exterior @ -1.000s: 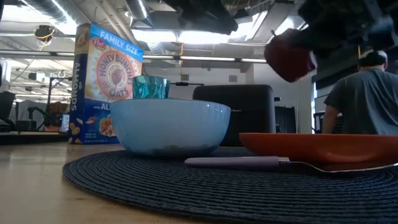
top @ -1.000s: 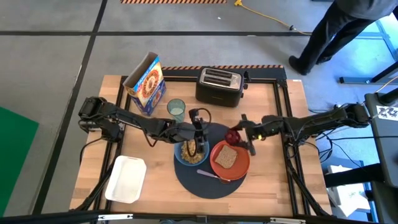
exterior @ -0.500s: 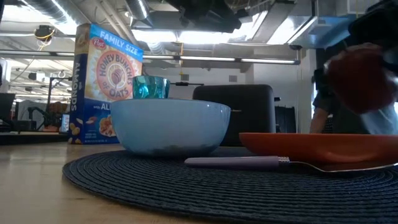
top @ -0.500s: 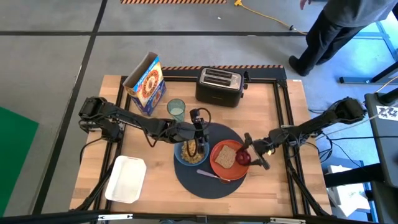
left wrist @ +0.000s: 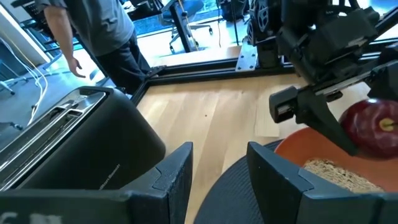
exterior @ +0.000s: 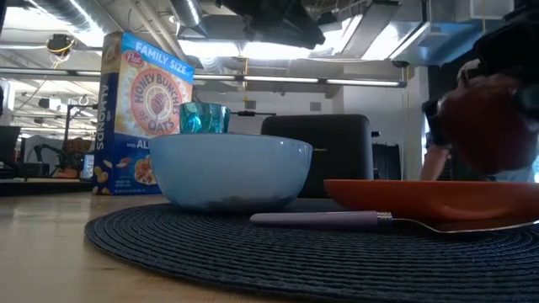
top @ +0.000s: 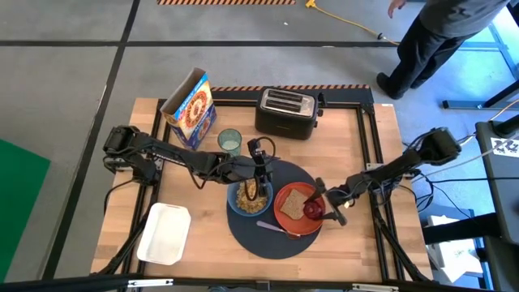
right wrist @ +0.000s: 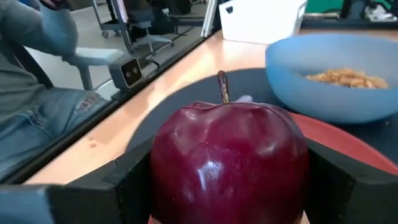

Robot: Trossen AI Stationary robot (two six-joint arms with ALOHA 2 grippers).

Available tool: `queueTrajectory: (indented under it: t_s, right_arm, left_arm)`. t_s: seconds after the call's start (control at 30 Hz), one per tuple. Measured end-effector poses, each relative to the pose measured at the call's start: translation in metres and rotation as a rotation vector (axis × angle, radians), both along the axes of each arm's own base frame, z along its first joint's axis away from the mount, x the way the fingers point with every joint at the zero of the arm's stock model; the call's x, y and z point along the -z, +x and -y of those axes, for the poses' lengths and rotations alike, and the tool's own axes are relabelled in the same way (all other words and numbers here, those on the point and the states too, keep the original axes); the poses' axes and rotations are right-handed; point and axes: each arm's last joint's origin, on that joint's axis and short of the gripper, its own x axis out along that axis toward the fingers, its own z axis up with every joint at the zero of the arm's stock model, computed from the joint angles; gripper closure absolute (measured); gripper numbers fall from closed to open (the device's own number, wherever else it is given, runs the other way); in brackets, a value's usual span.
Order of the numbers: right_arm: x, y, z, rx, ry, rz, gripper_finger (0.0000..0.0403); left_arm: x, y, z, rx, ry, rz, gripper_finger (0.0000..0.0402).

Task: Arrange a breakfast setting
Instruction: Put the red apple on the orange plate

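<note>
Right gripper [top: 318, 208] was clamped on the red apple [top: 312, 210], stem up, over the right side of the orange-red plate [top: 285, 217]; low view showed the apple just above the plate rim, contact unclear. Toast slice [top: 294, 201] lay on the plate just beside the apple. Left gripper [top: 256, 183] hung over the blue bowl [top: 238, 208], which had cereal in it; fingers [left wrist: 168, 177] were partly apart, nothing between them. Bowl and plate sat side by side on the round dark mat [top: 247, 238]. Purple-handled utensil [top: 271, 227] lay on the mat in front of both. Greenish glass [top: 229, 142] stood behind the bowl, beside the cereal box [top: 189, 109]. Toaster [top: 285, 113] sat at the table's back, white tub [top: 164, 234] front left.
</note>
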Motion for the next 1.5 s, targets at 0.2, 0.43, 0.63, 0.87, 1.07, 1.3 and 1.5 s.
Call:
queueTrajectory:
  t_s: [0.2,0.43,0.63,0.87,1.07,1.3,1.5]
  right_arm:
    - [0.007,0.004,-0.002,-0.012,0.007,0.001,0.0107]
    - [0.014,0.006,-0.003,-0.022,0.029,-0.028,0.0106]
    - [0.02,0.012,-0.006,-0.029,0.025,-0.064,0.0106]
    - [0.023,0.013,-0.006,-0.029,0.015,-0.073,0.009]
    - [0.026,0.013,-0.005,0.009,-0.01,-0.105,0.0022]
    - [0.025,0.009,-0.003,0.006,0.004,-0.08,0.0015]
    - [0.017,-0.003,0.001,0.001,0.067,0.012,0.0017]
  left_arm:
    - [0.0,0.0,0.0,0.0,0.001,-0.006,0.0255]
    - [0.001,0.0,0.0,-0.003,-0.005,-0.003,0.0255]
    - [0.001,0.0,0.0,-0.003,-0.006,-0.006,0.0255]
    - [0.002,-0.001,0.0,-0.004,-0.003,-0.025,0.0255]
    - [0.003,-0.001,0.0,-0.011,-0.02,-0.018,0.0255]
    - [0.003,-0.001,0.0,-0.011,-0.02,-0.018,0.0255]
    - [0.003,-0.001,0.0,-0.011,-0.018,-0.025,0.0255]
